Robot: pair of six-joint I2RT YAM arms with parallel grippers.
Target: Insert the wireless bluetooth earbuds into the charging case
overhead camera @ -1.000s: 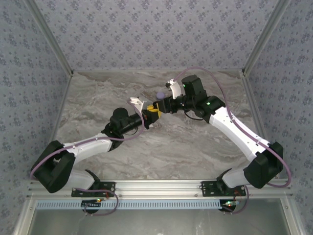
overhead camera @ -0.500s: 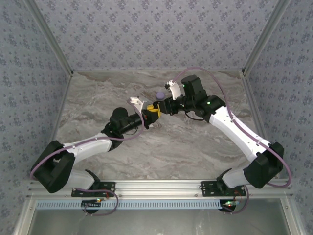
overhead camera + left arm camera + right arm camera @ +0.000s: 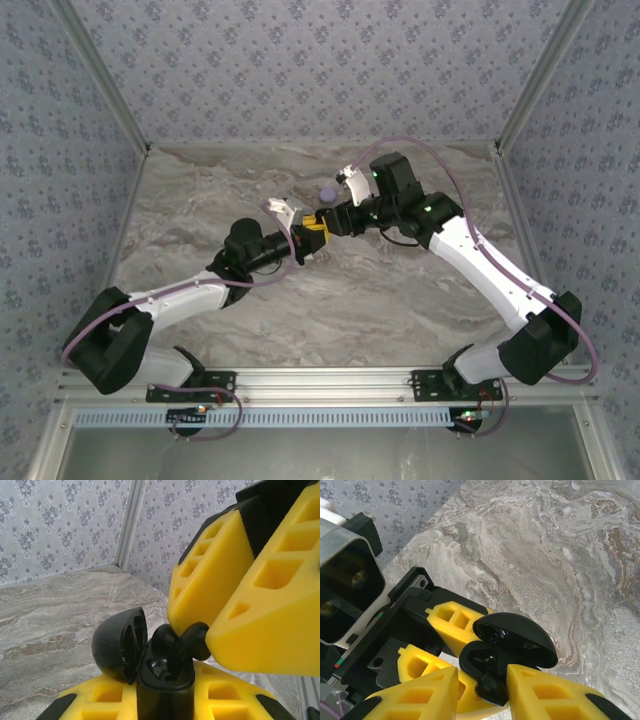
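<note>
Over the marbled table (image 3: 400, 300), the left hand (image 3: 165, 704) is clamped round a black charging case (image 3: 516, 639) with its lid open. The inside is too dark to read. The right hand (image 3: 481, 695), just above it, has its fingers parted around a black earbud (image 3: 194, 641) at the case's mouth. A lilac puck (image 3: 326, 193) lies beyond both hands.

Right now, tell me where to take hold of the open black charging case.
Grip the charging case by its lower body, across the sides, from the base end, as the left gripper does. The hinged lid stands open, and the earbud sits at the top opening.
</note>
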